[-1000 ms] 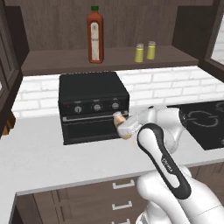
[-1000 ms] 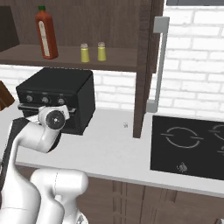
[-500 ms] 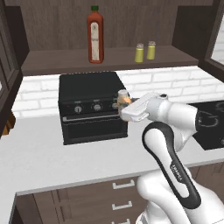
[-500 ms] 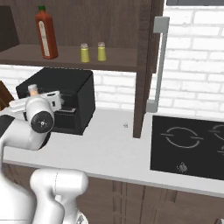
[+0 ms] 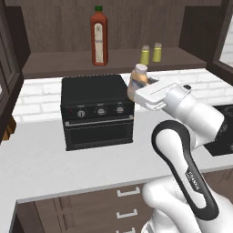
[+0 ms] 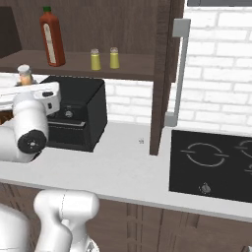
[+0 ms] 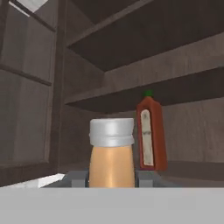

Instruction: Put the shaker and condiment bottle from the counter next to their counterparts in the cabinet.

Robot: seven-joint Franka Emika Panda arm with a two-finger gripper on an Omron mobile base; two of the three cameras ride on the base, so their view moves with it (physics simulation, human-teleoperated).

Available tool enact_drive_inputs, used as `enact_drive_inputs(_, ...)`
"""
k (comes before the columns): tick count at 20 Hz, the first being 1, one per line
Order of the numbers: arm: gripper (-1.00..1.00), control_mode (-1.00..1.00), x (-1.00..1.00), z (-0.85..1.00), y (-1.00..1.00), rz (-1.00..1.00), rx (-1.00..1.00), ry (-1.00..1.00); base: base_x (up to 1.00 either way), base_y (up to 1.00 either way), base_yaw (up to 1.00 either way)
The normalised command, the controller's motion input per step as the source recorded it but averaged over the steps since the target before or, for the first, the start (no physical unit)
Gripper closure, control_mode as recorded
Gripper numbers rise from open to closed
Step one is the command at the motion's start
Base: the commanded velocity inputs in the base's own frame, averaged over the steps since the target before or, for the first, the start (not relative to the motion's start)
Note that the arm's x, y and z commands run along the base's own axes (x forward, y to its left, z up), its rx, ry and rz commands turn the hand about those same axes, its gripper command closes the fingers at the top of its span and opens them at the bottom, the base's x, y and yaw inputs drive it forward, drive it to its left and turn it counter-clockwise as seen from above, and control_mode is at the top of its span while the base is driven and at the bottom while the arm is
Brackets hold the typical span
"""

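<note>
Your gripper (image 5: pixel 136 89) clamps the peach-orange shaker upright above the black toaster oven (image 5: pixel 97 109), below the cabinet shelf (image 5: pixel 113 61); the tall red sauce bottle (image 5: pixel 98 36) stands at its eleven o'clock, two yellow-green shakers (image 5: pixel 150 53) at one o'clock.

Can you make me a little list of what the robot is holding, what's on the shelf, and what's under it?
held: shaker, peach with a whitish cap, upright
gripper: gripper shut on the shaker, raised above the counter
cabinet shelf: tall red bottle with green cap; two yellow-green shakers side by side to its right
below shelf: black toaster oven on the counter
right of counter: black cooktop
</note>
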Motion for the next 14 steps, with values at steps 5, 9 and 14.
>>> enact_drive_inputs(5,1.0,-1.0,-0.27,0.89,-0.41,-0.12,0.06,-0.16,0.0,0.0,0.0)
enact_drive_inputs(9,1.0,-1.0,-0.1,0.55,-0.58,-0.17,0.0,0.0,0.0,0.0,0.0)
enact_drive_inputs(14,1.0,-1.0,0.02,0.0,-0.57,-0.1,0.01,0.19,0.0,0.0,0.0)
